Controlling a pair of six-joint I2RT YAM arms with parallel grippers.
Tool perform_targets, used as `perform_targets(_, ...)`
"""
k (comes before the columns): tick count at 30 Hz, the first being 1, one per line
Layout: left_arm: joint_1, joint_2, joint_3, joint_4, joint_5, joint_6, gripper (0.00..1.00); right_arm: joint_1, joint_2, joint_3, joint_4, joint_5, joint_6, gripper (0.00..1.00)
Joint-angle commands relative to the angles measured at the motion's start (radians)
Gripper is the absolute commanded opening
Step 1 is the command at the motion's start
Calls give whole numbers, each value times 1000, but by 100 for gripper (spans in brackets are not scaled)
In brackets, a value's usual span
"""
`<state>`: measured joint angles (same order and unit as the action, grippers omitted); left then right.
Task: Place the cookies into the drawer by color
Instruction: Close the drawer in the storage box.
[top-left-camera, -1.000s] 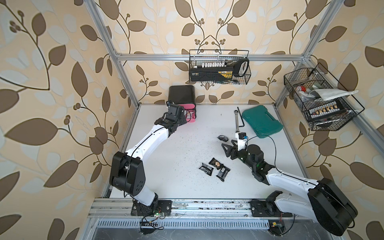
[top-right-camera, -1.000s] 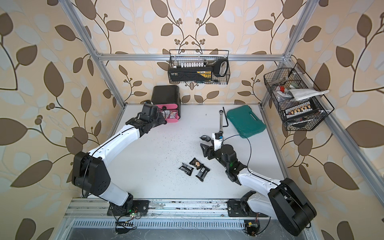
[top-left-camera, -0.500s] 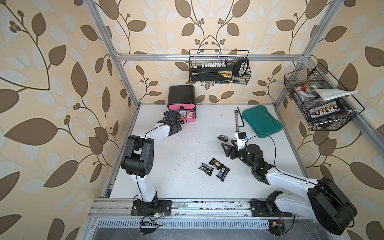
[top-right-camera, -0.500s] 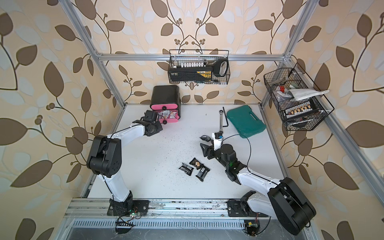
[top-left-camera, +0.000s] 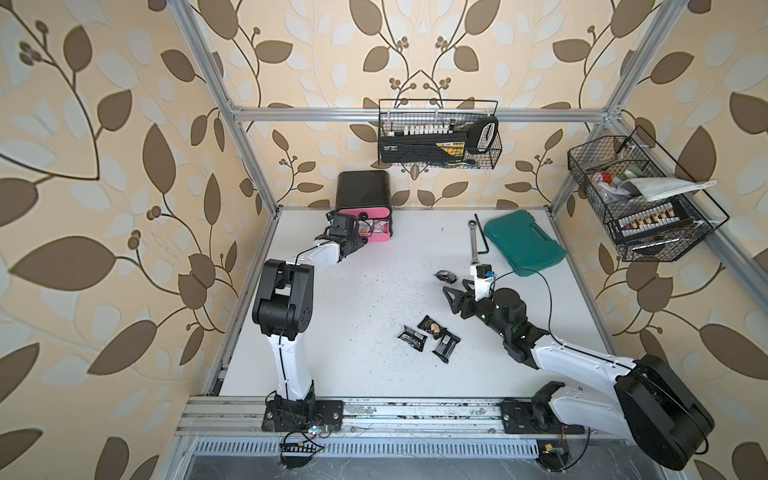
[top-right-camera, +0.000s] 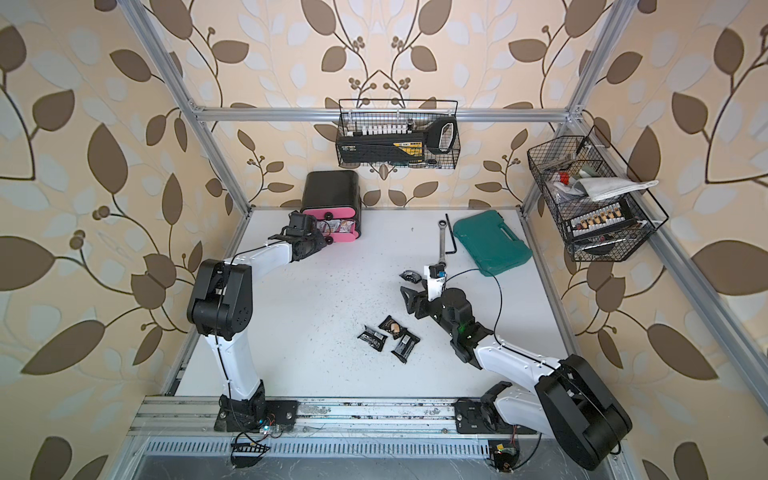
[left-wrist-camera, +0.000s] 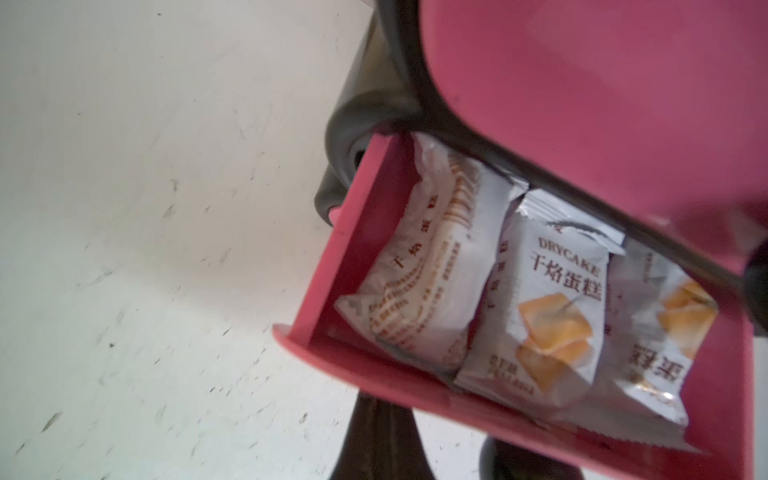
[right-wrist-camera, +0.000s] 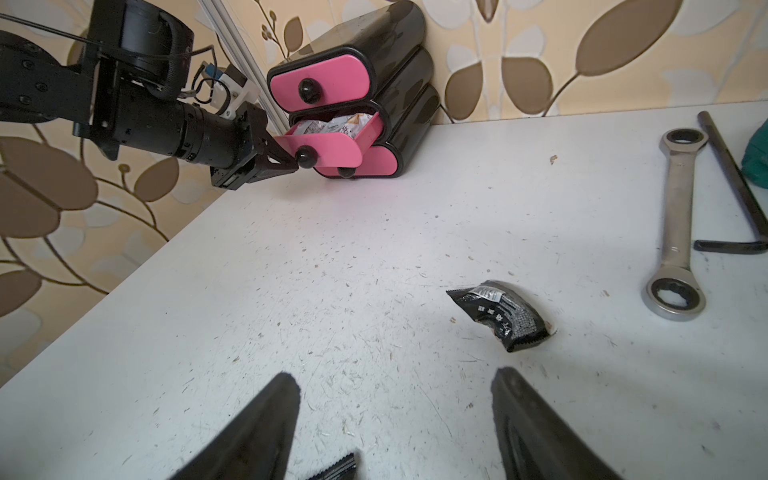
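- Surface: found largely bare. Four black cookies are counted on it in both top views, so the sorting is judged to be unfinished.
- Drawer unit: stood at the far edge of the surface, against the wall. The middle drawer is pulled part-way out. The top and bottom fronts are shut, so their contents cannot be checked. No yellow-green packet is seen anywhere, on the surface or in the open drawer.
- Left gripper: closed tight, with its tips set against the knob of the middle drawer. Whether the knob is pinched or only touched cannot be told.
- Right gripper: spread wide and empty, held low over the surface with the lone black cookie just ahead of it.
- White cookies: at least three packets are seen lying side by side inside the middle drawer. This colour is judged to be stored.
- Black cookies, cluster: three packets lie close together on the near middle of the surface, well apart from the drawer unit. None has been stored.
- Lone black cookie: lying flat near the wrench, apart from the cluster. It is judged the likeliest next pick. A drawer for black is yet to be opened.
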<state>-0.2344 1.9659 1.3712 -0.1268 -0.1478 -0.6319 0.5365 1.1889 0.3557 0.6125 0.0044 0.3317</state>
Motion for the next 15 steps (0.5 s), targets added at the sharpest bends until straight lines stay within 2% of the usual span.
perform_targets(1,9,45,59,76,-16,-12,0,4,7,28,-10,19,-2,75)
perform_targets(15,16,83,93,238,45,-109,0,4,2,28,-15,23,-6,75)
